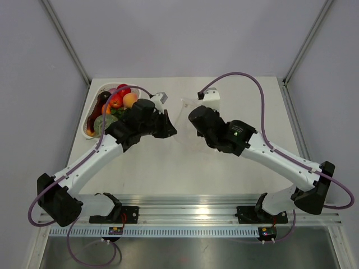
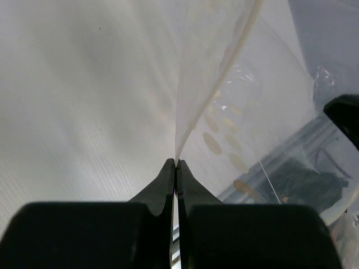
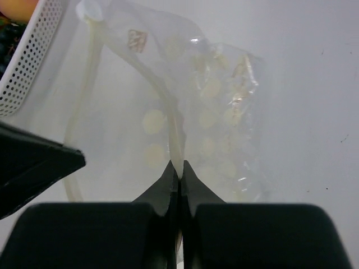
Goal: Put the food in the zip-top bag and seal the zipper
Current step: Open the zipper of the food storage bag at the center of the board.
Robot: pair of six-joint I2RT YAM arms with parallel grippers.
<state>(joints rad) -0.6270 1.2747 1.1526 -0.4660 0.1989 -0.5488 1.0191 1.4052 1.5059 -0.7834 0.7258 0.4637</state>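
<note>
The clear zip-top bag (image 1: pixel 184 115) hangs between my two grippers at the middle of the table. My left gripper (image 2: pixel 176 162) is shut on one edge of the bag (image 2: pixel 235 101). My right gripper (image 3: pixel 178 165) is shut on the bag's pale zipper strip (image 3: pixel 174 126); the crinkly bag (image 3: pixel 224 117) with pale dots spreads beyond it. The food (image 1: pixel 115 103), red, orange and peach balls with a dark purple piece and green leaves, lies in the white tray (image 1: pixel 91 115) at the far left, behind my left arm.
The perforated white tray corner (image 3: pixel 25 61) shows at the upper left of the right wrist view. A small grey-white block (image 1: pixel 160 98) sits on my left gripper. Metal frame posts (image 1: pixel 67 42) rise at the table's back corners.
</note>
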